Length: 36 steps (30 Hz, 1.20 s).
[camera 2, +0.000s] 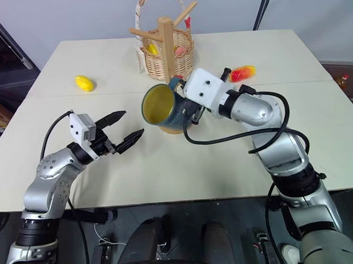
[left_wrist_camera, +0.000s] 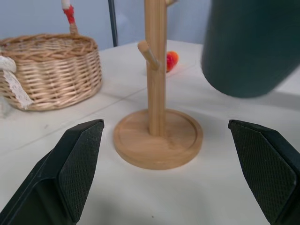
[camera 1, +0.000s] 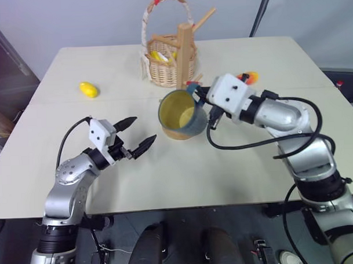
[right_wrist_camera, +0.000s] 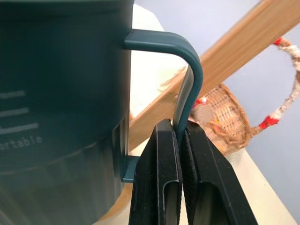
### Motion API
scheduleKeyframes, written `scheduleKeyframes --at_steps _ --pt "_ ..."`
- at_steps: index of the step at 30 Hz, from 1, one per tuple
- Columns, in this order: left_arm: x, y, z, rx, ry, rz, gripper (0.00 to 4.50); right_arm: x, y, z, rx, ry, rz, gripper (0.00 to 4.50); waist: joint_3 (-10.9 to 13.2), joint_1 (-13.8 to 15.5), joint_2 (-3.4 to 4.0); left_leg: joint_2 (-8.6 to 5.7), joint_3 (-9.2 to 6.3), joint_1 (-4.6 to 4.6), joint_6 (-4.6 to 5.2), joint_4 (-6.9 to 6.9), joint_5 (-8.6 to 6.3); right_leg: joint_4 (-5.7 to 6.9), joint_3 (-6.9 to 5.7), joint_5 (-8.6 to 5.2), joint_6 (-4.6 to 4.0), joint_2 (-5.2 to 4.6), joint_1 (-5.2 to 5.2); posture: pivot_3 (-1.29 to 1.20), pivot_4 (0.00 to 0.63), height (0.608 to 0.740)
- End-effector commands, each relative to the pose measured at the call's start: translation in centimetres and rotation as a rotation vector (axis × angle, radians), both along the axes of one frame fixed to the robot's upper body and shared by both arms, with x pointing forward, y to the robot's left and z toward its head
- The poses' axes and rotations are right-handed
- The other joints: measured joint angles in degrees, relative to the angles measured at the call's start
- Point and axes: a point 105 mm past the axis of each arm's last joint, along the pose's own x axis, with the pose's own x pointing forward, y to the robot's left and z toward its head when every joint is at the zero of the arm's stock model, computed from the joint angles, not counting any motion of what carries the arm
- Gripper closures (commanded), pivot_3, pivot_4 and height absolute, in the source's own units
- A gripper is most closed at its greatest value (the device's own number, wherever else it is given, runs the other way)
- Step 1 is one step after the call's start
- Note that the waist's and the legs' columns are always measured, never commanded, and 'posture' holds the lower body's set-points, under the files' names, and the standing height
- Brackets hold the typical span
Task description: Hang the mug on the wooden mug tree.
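The dark blue mug [camera 1: 181,114] with a yellow inside hangs tipped above the table, its mouth turned toward me. My right gripper [right_wrist_camera: 180,129] is shut on the mug's loop handle [right_wrist_camera: 187,70]. Right behind the mug rises the wooden mug tree [camera 1: 185,50], whose round base [left_wrist_camera: 159,138] is mostly covered by the mug in the eye views. Short pegs stick out of the post. My left gripper [camera 1: 143,129] stands open and empty to the left of the mug, pointing at the tree's base.
A woven wicker basket [camera 1: 171,65] with yellow items stands just behind the tree. A yellow fruit [camera 1: 88,89] lies at the far left of the table [camera 1: 278,59], and an orange-red fruit [camera 1: 250,77] lies behind my right wrist.
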Motion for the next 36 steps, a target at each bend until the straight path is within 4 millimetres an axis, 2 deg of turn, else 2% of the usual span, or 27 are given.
scheduleKeyframes --at_steps 1,16,26,36 --pt "-0.2 0.0 1.2 -0.011 -0.047 -0.014 0.00 -1.0 -0.9 1.9 0.005 -0.064 -0.007 4.48 0.0 0.0 0.00 0.00 0.01 -0.01 0.00 0.00 0.00 -0.01 0.00 0.00 0.00 -0.01 0.00 0.00 0.150 0.740" --pt "-0.4 -0.2 1.6 -0.025 -0.059 -0.022 0.00 0.7 -1.0 2.8 0.000 -0.085 -0.039 4.48 0.0 -0.2 0.00 0.01 0.00 0.00 0.00 -0.02 0.00 0.00 0.00 0.00 0.00 0.00 -0.03 0.00 0.150 0.740" --pt "-2.1 -1.6 4.3 -0.066 -0.086 -0.128 0.00 2.6 -0.1 2.6 -0.018 -0.073 -0.030 4.48 0.0 -0.2 0.00 0.01 0.01 -0.01 0.00 -0.02 0.00 0.00 0.00 0.00 -0.01 0.00 -0.03 0.00 0.150 0.740" --pt "-2.4 -2.6 5.4 -0.057 -0.096 -0.181 0.00 3.6 0.7 2.4 -0.031 -0.068 -0.014 4.48 0.0 -0.3 0.00 0.01 0.01 -0.01 -0.01 -0.03 0.01 0.01 0.00 0.00 0.00 0.18 -0.03 0.00 0.150 0.740"
